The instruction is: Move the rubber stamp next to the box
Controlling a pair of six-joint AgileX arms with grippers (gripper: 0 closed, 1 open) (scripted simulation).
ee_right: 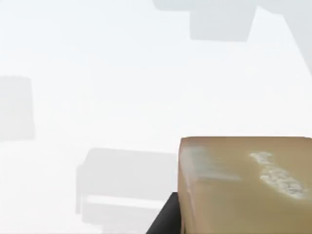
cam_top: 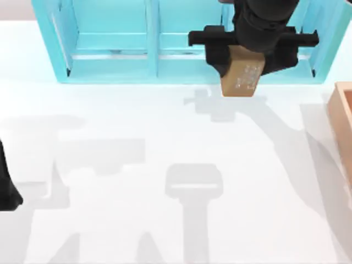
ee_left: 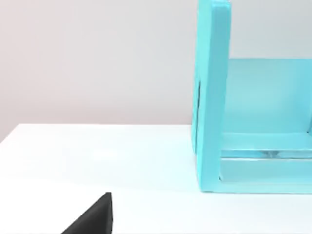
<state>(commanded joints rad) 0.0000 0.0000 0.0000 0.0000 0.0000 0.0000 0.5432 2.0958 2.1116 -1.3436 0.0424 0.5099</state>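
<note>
- Rubber stamp [cam_top: 241, 78], a small tan-brown wooden-looking block with a whitish speckled face, hangs in the right pincer [cam_top: 245, 61], whose fingers are closed on its upper part near the desk's far edge.
- It appears lifted off the white desk [cam_top: 165, 132]; its shadow lies apart below it, which suits carrying it across.
- Its target, the large orange-tan box with thick light-wood walls [cam_top: 342, 110], sits at the desk's right edge, well apart from the stamp.
- Just behind the stamp stands a big turquoise shelf unit [cam_top: 110, 44]; I judge the path rightward to the box open.
- Parked at the desk's left edge is the left arm [cam_top: 6, 187]; its pincer's fingers cannot be made out.
</note>
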